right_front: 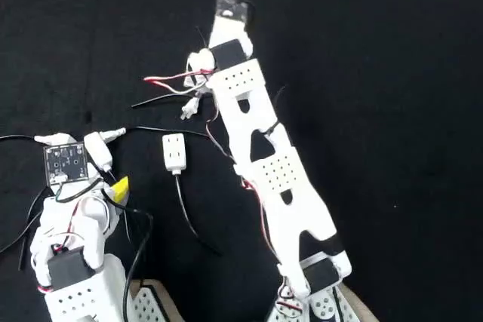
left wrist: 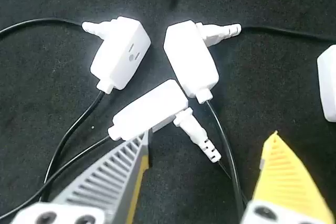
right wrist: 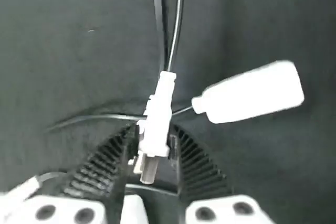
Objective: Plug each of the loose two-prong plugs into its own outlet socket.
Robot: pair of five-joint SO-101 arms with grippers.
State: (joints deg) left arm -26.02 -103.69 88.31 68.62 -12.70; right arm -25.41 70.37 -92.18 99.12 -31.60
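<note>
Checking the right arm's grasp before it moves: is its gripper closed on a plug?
Yes, in the right wrist view the right gripper clamps the white plug between its two fingers.

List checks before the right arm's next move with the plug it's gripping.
1. Right gripper shut on the small white two-prong plug: ok.
2. Plug seated in the white rectangular plastic outlet socket: not ok, they lie apart.
3. That socket's slot face turned towards the plug: cannot tell.
4. Left gripper open, holding nothing: ok.
5. Thin black cable clear of the approach path: cannot tell.
</note>
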